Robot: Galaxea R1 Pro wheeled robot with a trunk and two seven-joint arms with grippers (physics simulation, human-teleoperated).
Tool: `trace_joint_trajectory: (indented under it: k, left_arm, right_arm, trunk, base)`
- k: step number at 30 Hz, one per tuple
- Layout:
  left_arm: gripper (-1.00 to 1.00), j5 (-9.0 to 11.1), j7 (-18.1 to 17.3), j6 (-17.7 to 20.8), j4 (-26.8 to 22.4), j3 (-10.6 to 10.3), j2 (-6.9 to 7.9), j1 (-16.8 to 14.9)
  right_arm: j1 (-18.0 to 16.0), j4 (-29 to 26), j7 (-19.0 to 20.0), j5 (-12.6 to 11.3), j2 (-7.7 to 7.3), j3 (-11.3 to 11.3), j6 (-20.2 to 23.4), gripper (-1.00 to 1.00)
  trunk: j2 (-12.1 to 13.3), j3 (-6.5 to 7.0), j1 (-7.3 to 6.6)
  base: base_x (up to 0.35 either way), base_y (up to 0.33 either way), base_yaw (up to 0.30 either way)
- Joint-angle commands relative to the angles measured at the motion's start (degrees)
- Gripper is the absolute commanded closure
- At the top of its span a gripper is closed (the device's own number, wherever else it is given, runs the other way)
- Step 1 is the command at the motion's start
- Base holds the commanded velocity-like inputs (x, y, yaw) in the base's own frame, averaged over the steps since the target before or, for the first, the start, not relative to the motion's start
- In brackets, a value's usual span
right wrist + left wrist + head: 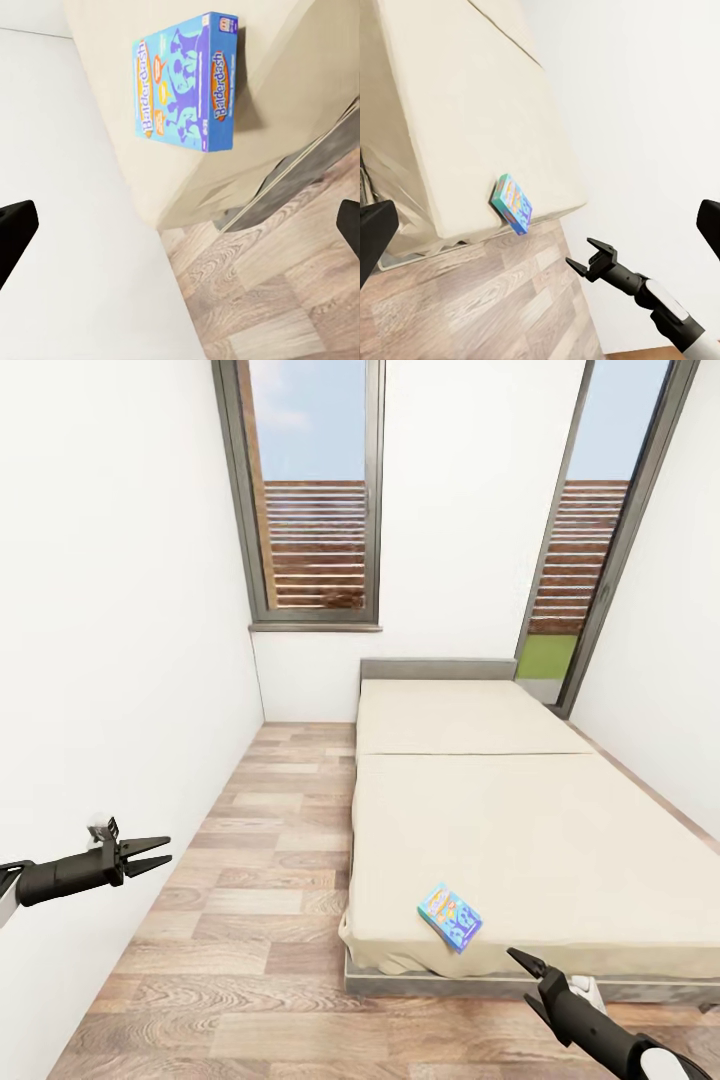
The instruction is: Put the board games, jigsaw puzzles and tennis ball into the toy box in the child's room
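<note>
A small blue board game (449,917), with "Balderdash" printed on its lid in the right wrist view, lies flat on the beige mattress of the bed (520,830), close to the foot edge and near the corner on the robot's left side of the bed. The right tool (527,966) hangs just in front of that edge, low over the wood floor (250,920), and the box lies a little ahead of it and slightly to its left. Its two fingers stand apart and hold nothing. The left tool (150,854) is well apart from the box, over the floor beside the white wall (110,660), also spread open and empty. I judge the right arm is clearly the nearer one. The long axis of the box runs obliquely to the foot edge, so the tool probably must turn to close across the short side.
</note>
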Motion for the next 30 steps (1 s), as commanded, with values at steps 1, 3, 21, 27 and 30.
trace_joint_trajectory:
  k: [1, 3, 21, 27, 30]
  left_arm:
    - [-1.0, -0.1, -0.2, 0.6, 0.0, 0.0, 0.0, 0.0]
    - [-1.0, -0.1, -0.2, 0.6, 0.0, 0.0, 0.0, 0.0]
    - [-1.0, -0.1, -0.5, 0.5, 0.0, 0.1, 0.09, 0.0]
    - [-1.0, -0.1, -0.6, 0.5, 0.0, 0.1, 0.09, 0.0]
    - [-1.0, -0.1, -0.6, 0.5, 0.0, 0.1, 0.09, 0.0]
  right_arm:
    - [0.0, 0.0, 0.1, 0.0, -0.01, -0.1, 0.4, -1.0]
    - [0.0, 0.1, 0.2, -0.1, -0.06, -0.1, 0.4, -1.0]
    - [0.5, 0.2, 17.6, -0.2, -0.13, -0.2, 0.8, -1.0]
    - [0.5, 0.4, 18.0, -0.3, -0.04, -0.4, 0.7, -1.0]
    - [0.5, 0.9, 17.8, -0.3, 0.02, -0.5, 0.5, -1.0]
  trunk:
    - [0.0, -0.06, -0.01]
    - [0.0, -0.06, -0.01]
    - [0.0, -0.07, -0.01]
    - [0.0, -0.07, -0.01]
    - [-1.2, -0.61, 0.65]
  base:
    - [0.0, 0.0, 0.0]
    - [0.0, 0.0, 0.0]
    - [0.0, 0.0, 0.0]
    - [0.0, 0.0, 0.0]
    - [0.0, 0.0, 0.0]
